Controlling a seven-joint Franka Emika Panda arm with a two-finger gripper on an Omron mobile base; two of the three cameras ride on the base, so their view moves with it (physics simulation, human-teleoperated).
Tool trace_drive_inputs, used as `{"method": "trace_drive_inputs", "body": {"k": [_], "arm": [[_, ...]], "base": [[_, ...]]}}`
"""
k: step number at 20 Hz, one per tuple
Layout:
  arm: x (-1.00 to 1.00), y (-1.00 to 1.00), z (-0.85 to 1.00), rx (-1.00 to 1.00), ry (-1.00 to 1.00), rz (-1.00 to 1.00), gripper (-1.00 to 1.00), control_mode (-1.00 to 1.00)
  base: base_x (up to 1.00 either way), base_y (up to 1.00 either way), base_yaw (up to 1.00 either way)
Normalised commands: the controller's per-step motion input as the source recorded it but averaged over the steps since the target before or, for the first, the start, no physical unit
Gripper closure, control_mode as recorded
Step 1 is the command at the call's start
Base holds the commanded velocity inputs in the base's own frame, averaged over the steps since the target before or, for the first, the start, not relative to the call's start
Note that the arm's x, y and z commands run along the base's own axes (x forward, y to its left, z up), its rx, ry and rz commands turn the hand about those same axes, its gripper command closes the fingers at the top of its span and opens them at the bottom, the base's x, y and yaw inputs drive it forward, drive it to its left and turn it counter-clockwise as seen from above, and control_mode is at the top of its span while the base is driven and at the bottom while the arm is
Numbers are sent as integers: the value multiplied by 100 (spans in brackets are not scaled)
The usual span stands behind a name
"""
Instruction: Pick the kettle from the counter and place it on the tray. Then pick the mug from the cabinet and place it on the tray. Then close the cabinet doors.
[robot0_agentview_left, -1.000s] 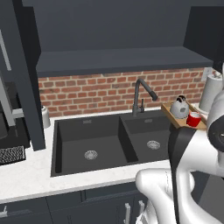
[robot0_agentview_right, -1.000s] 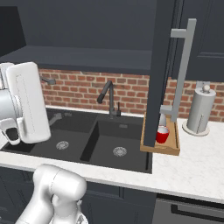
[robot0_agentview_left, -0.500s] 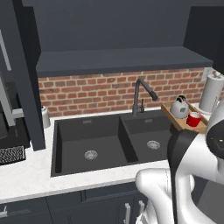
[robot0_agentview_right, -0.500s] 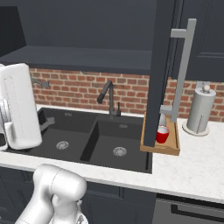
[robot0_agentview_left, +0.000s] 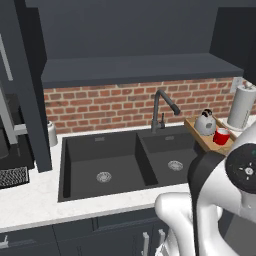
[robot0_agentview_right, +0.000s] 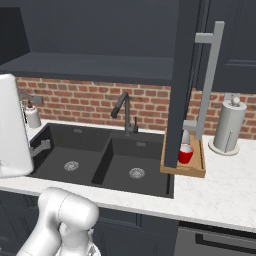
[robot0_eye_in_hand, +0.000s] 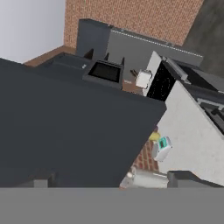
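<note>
Sitting unlabelled on the tray (robot0_agentview_left: 199, 137): kettle (robot0_agentview_left: 205, 122), mug (robot0_agentview_left: 221, 136).

Count at the sink wall

I counted one kettle (robot0_agentview_left: 205, 122), one mug (robot0_agentview_left: 221, 136) and one tray (robot0_agentview_left: 200, 137). There was one paper-towel roll (robot0_agentview_right: 229, 124), one faucet (robot0_agentview_left: 162, 109) over one sink (robot0_agentview_left: 108, 167) with two basins, and one soap bottle (robot0_agentview_right: 32, 117). I could see two open cabinet doors (robot0_agentview_right: 182, 75).

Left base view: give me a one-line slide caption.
Kettle and red mug sit together on the wooden tray right of the black double sink.
</note>
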Motion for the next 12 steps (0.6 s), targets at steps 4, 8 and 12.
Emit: {"method": "trace_drive_inputs", "body": {"k": [4, 8, 12], "arm": [[-28, 0, 3, 0, -9, -12, -100, -100], [-25, 0, 3, 0, -9, -13, -100, -100], [-8, -14, 1, -1, -6, -5, -100, -100]], "base": [[0, 0, 0], [0, 0, 0], [0, 0, 0]]}}
